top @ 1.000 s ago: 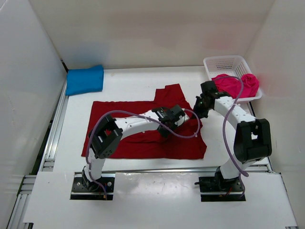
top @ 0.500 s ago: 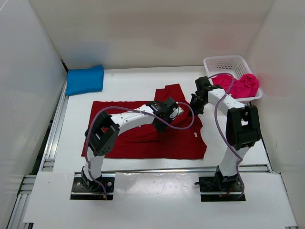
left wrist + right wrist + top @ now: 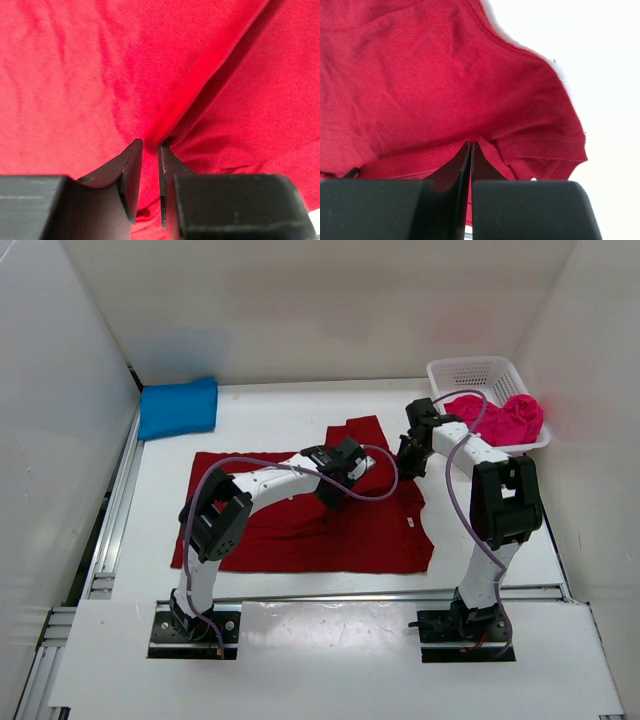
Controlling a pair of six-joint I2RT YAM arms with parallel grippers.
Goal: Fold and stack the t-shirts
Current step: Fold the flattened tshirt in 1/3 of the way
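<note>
Our left fingers point(image 3: 131, 167) are easing out of a shut pinch and now standing slightly apart around a raised ridge of the dark red t-shirt point(image 3: 380, 540), while our right fingers point(image 3: 464, 175) are staying clamped on its gathered edge, nearer the right side of the worktop point(image 3: 270, 415). Both arms have been drawing that cloth toward the far edge, so we are judging this fold laid and the release beginning. The blue t-shirt point(image 3: 178, 408) is lying folded in the far left corner, and the pink t-shirt point(image 3: 500, 418) is sitting in the basket point(image 3: 470, 368) at the far right.
</note>
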